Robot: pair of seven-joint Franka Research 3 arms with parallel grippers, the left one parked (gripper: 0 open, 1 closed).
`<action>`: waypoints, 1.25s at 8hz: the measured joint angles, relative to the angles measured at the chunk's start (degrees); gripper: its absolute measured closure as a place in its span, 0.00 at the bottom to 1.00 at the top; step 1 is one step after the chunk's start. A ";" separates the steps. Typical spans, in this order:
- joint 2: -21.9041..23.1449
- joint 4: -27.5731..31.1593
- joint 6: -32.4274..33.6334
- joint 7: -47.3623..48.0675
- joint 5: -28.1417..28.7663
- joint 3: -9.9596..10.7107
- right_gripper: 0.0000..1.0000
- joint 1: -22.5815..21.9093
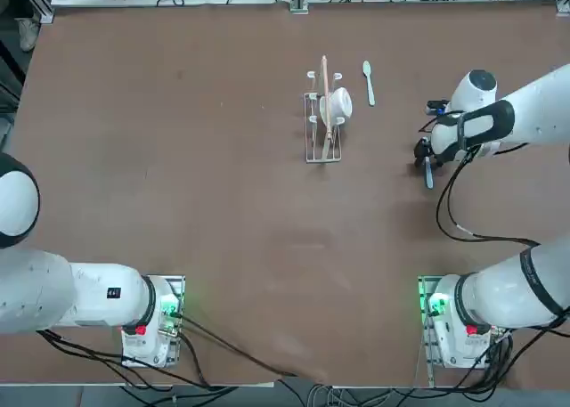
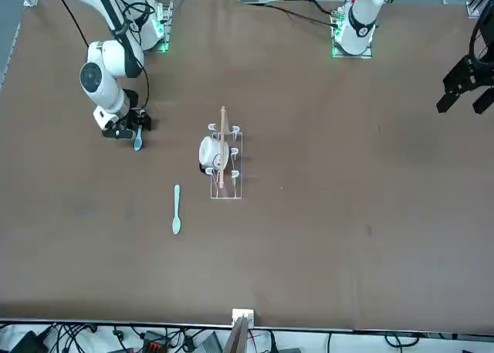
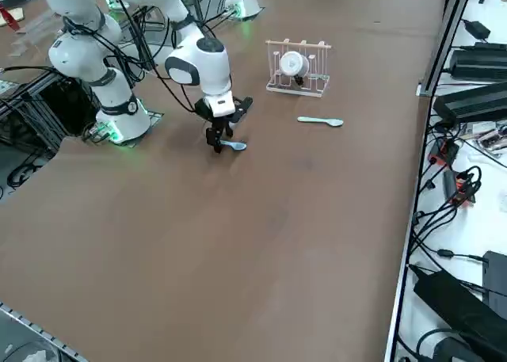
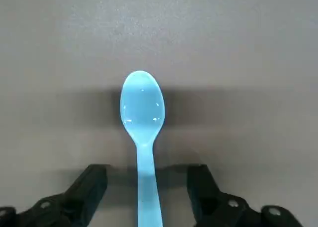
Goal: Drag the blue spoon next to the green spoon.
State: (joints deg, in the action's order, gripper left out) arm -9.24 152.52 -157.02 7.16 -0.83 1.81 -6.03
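The blue spoon (image 4: 142, 105) lies flat on the brown table, its bowl pointing away from the wrist camera. My right gripper (image 4: 149, 192) is down at the table and open, one finger on each side of the handle with a gap to both. From overhead the blue spoon (image 1: 428, 174) pokes out just below the right gripper (image 1: 425, 160) at the table's right side. The green spoon (image 1: 368, 82) lies farther back and to the left, just right of the rack. Facing the robot, the blue spoon (image 2: 138, 142) and green spoon (image 2: 176, 210) are well apart.
A wire rack (image 1: 324, 126) holding a white cup (image 1: 337, 104) and a wooden stick stands left of the green spoon (image 3: 321, 121). Cables and gear line the table's far edge (image 1: 294, 4).
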 joint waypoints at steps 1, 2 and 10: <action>-0.01 0.00 -0.06 0.02 0.00 0.00 0.14 0.00; 0.05 -0.05 -0.13 0.02 0.00 0.00 0.22 0.00; 1.11 -0.19 -0.06 0.07 0.02 0.00 0.84 0.05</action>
State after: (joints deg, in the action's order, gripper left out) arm -8.13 152.33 -157.08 7.23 -0.81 1.81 -5.98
